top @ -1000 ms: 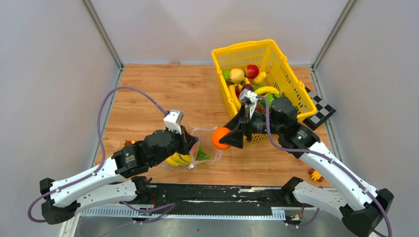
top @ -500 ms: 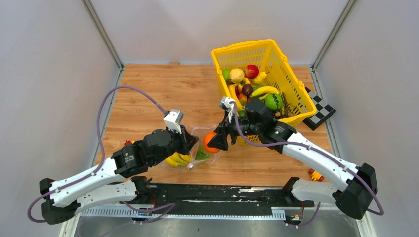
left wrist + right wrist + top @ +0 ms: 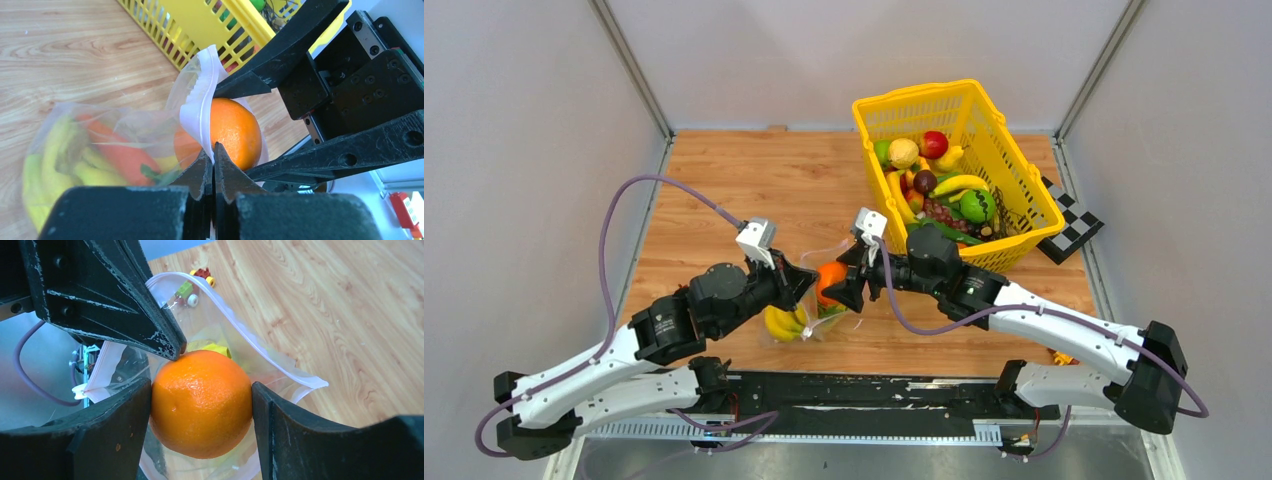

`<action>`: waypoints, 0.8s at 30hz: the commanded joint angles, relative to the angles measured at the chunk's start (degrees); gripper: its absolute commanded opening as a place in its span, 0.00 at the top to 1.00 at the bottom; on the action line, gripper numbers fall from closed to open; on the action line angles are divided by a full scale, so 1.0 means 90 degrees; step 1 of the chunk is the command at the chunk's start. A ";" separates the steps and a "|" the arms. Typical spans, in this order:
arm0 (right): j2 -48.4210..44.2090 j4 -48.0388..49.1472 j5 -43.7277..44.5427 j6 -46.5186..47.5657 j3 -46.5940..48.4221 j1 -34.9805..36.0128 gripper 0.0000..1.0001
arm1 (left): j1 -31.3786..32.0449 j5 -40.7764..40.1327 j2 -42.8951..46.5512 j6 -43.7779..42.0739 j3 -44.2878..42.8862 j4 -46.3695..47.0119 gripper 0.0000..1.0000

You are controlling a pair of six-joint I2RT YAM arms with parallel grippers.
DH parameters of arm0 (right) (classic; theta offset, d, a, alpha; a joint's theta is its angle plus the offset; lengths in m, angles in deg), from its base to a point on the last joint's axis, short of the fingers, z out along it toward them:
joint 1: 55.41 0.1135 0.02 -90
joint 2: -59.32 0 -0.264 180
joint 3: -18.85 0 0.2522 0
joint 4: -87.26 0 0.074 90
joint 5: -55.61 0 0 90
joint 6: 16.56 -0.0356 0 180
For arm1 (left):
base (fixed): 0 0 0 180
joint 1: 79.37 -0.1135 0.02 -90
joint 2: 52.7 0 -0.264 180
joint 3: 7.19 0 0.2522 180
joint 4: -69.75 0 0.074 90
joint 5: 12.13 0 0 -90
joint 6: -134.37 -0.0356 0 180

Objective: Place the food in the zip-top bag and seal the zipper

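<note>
Looking at this biggest to smallest: one wooden desk [image 3: 724,190], with one yellow basket [image 3: 914,92] parked in its far right corner. The basket has loads of food left in it. I can pick out a red apple [image 3: 934,143], a pale lemon [image 3: 903,152], a banana [image 3: 962,183], a green piece [image 3: 971,205] and a purple one [image 3: 925,181], plus more I can't count properly.

Two arms reach in toward the middle of the near edge, where the single zip-top bag [image 3: 130,125] lies. The left gripper [image 3: 213,160] is clamped fully shut on the bag's lip, right at the zipper [image 3: 260,347]. My read is that it's pinching that edge up so the mouth gapes and the bag doesn't slide around.

The right gripper [image 3: 201,392] has one orange [image 3: 235,130] squeezed between its two fingers, a finger on each side. It's sitting right at the bag's mouth, partly past the white strip. Looks like the drop-in step, with the release yet to come.

Already inside the bag are a bunch of yellow bananas [image 3: 779,322], an orange-red piece [image 3: 120,155] and something green, though the crinkly plastic makes an exact count iffy. The zipper is wide open, so sealing is a long way off.
</note>
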 commanded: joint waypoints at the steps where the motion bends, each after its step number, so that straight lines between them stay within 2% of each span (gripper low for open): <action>1: 0.0178 0.0933 0.0067 0.0016 0.0121 0.0108 0.43 | -0.0001 -0.0228 0.0197 0.0023 -0.0201 0.0305 1.00; 3: 0.0337 0.1203 -0.0106 -0.0222 0.0129 0.0156 0.41 | -0.0005 -0.0348 0.0308 0.0102 -0.0111 0.0288 1.00; 7: 0.0488 0.1037 -0.0113 -0.0135 0.0280 0.0296 0.31 | -0.0005 -0.0588 0.0533 0.0172 0.0008 0.0229 1.00; 10: 0.0342 0.1002 -0.0232 -0.0088 0.0281 0.0294 0.20 | -0.0005 -0.0781 0.0725 0.0206 0.0036 0.0082 1.00; 14: -0.0011 0.0922 -0.0715 -0.0177 0.0324 0.0296 0.12 | -0.0002 -0.0870 0.0882 0.0232 0.0120 0.0077 1.00; 18: -0.0351 0.0603 -0.0745 -0.0226 0.0437 0.0291 0.12 | -0.0003 -0.0880 0.0842 0.0239 0.0147 0.0060 1.00; 21: -0.0620 0.0232 -0.0698 -0.0279 0.0556 0.0296 0.16 | -0.0005 -0.0837 0.0777 0.0253 0.0155 0.0055 1.00; 23: -0.0807 0.0054 -0.0280 -0.0353 0.0545 0.0296 0.18 | -0.0005 -0.0837 0.0749 0.0259 0.0166 0.0059 1.00; 24: -0.0880 -0.0238 0.0264 -0.0434 0.0539 0.0291 0.20 | -0.0005 -0.0835 0.0739 0.0263 0.0166 0.0072 1.00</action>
